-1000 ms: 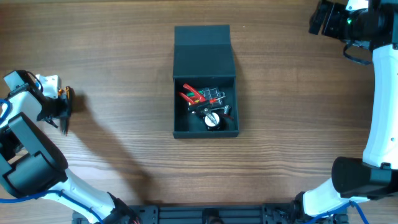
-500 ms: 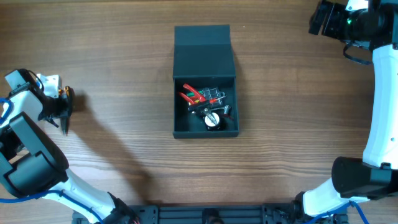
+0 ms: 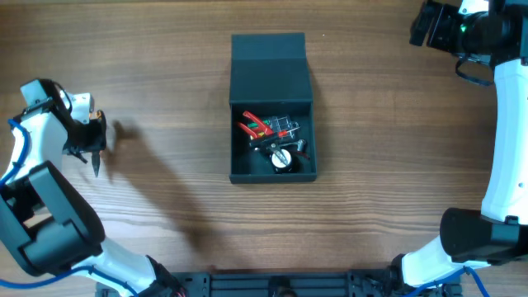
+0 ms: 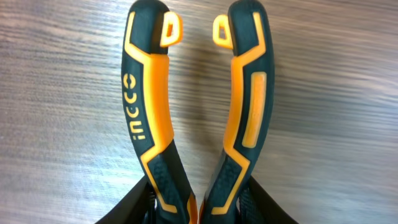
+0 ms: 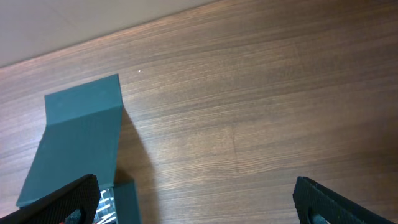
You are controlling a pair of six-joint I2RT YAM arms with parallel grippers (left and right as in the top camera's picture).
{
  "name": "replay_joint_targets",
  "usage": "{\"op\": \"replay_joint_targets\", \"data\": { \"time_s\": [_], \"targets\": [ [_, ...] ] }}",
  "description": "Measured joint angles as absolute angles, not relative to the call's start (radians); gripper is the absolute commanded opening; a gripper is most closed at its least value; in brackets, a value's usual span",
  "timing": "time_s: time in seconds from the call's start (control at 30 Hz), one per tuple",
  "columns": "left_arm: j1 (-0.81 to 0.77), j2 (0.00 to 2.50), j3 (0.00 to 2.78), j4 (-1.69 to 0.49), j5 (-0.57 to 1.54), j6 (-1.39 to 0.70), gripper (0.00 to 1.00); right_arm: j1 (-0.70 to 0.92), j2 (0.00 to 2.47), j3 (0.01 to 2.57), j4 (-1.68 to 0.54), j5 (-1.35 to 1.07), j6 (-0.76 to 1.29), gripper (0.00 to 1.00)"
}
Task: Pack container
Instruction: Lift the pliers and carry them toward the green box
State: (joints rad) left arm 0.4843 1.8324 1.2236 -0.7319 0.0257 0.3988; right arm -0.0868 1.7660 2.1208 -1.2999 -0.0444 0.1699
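Left arm only. The left gripper [image 3: 91,140] has shifted a little away from the desk's [image 3: 165,82] left edge, toward the middle. The pliers [image 4: 152,118] it clamps went with it, and in the overhead view their dark tip now hangs slightly further from the left edge than before. The white wrist section [image 3: 49,95] has swung up toward the far edge and inward. The dark lower link [image 3: 49,223] near the front-left corner has also slid inward. The arm's shadow [image 3: 124,132] on the desk moved along with it, same direction.
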Motion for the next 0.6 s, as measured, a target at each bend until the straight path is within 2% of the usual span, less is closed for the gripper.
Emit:
{"op": "replay_joint_targets", "data": {
  "time_s": [0.27,0.43,0.6],
  "targets": [
    [0.364,1.773,1.439,-1.011,0.110,0.334,0.04,-0.087,1.766,2.121,-1.296,-0.044,0.167,1.00],
    [0.209,1.745,1.605,-1.117,0.133,0.325,0.04,-0.087,1.766,2.121,-1.284,-0.044,0.162,1.00],
    [-0.028,1.742,1.753,-1.124,0.140,0.355,0.04,-0.087,1.766,2.120,-1.277,-0.044,0.152,1.00]
  ]
}}
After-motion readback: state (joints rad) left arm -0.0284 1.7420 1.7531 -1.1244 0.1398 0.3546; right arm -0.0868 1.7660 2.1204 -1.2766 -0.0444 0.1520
